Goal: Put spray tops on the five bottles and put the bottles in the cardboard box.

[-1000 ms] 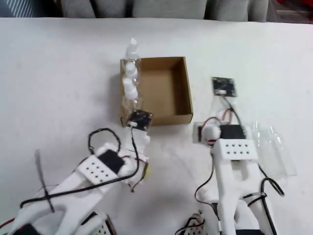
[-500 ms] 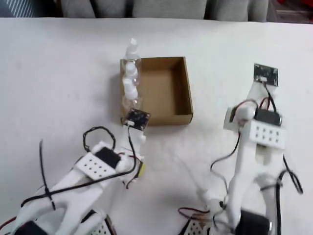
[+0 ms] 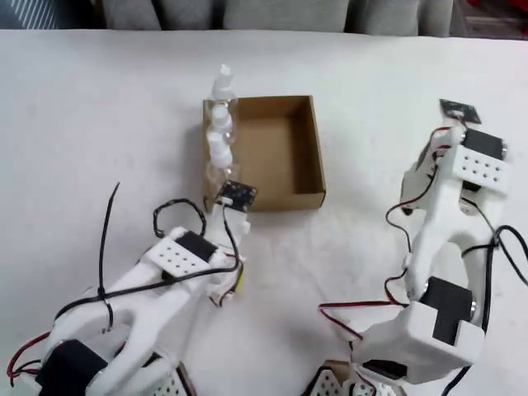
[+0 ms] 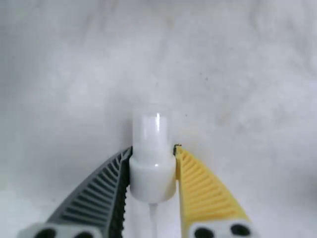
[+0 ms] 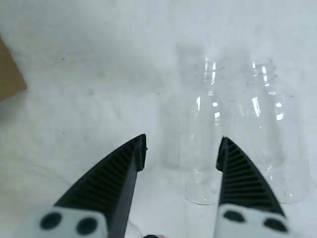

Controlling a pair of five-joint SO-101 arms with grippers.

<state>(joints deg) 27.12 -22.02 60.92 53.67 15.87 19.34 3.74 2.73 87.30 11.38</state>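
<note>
White desk, grey chair backs beyond its far edge, cardboard box with capped bottles along its left wall, left gripper, fingers clamped on a spray top, right gripper, fingers spread over two uncapped bottles lying flat

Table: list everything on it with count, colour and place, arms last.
table: one, white.
box: one, brown, mid-table.
capped bottles: apparently three, clear with white tops, in a row along one box wall.
open bottles: two, clear, side by side on the table.
spray top: one, white, held near the box's front corner.
left gripper: one, grey and yellow fingers, shut on the spray top.
right gripper: one, black fingers, open, facing the open bottles.
</note>
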